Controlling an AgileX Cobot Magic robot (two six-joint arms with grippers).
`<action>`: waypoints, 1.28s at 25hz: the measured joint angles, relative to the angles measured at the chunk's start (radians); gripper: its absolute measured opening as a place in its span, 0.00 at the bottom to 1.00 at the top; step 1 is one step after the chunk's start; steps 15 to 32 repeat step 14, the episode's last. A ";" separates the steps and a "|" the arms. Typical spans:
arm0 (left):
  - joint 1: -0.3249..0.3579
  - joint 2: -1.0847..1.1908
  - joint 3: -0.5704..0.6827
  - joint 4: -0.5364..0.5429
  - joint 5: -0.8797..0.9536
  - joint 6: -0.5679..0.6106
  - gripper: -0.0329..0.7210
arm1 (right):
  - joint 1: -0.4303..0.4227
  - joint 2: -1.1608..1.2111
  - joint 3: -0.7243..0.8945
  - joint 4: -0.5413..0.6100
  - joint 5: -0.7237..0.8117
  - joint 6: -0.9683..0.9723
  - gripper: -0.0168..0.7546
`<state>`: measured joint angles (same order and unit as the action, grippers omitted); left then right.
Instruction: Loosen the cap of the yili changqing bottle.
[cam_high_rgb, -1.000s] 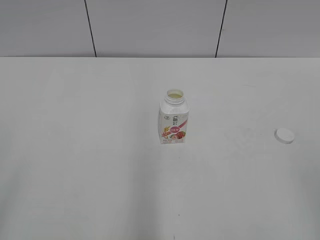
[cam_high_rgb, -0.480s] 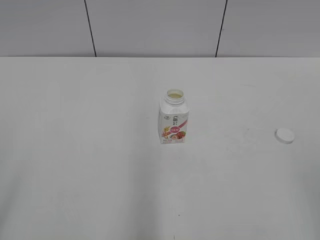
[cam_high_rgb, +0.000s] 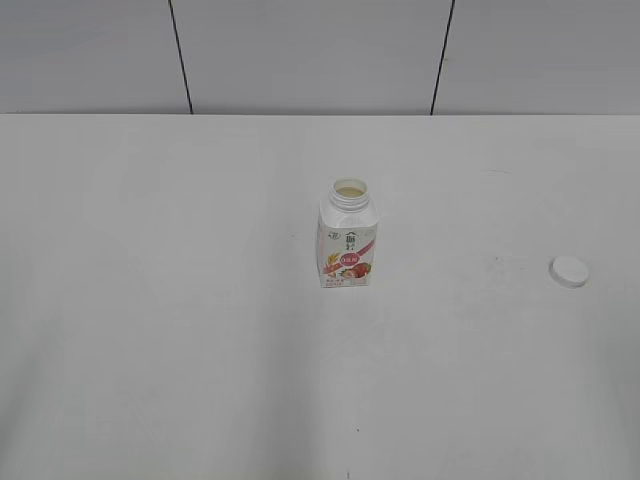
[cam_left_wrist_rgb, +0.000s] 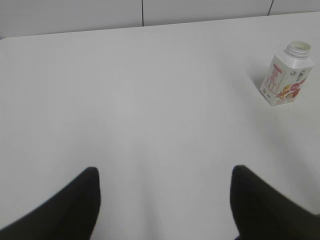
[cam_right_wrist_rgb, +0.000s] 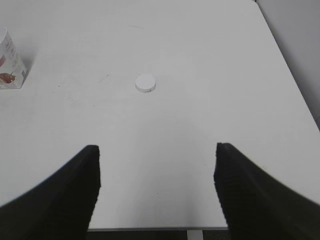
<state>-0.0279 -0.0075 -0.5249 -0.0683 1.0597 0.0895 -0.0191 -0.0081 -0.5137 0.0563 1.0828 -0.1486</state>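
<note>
Your left gripper (cam_left_wrist_rgb: 162, 200) and right gripper (cam_right_wrist_rgb: 157, 185) both hang spread wide, empty. Task reads complete: the cap (cam_high_rgb: 569, 271) lies on the table (cam_high_rgb: 150, 300), well ahead of the right fingers (cam_right_wrist_rgb: 75, 185); the yili changqing bottle (cam_high_rgb: 347, 248) stands open-necked, well apart, mid-table.

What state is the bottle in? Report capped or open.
Open: the yili changqing bottle stands upright with a bare neck; the cap lies on the table apart.
</note>
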 joint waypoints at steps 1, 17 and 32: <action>0.000 0.000 0.000 0.000 0.000 0.000 0.71 | 0.000 0.000 0.000 0.000 0.000 0.000 0.75; -0.001 0.000 0.000 0.000 0.000 0.000 0.71 | 0.000 0.000 0.000 0.000 0.000 0.000 0.75; -0.001 0.000 0.000 0.000 0.000 0.000 0.71 | 0.000 0.000 0.000 0.000 0.000 0.000 0.75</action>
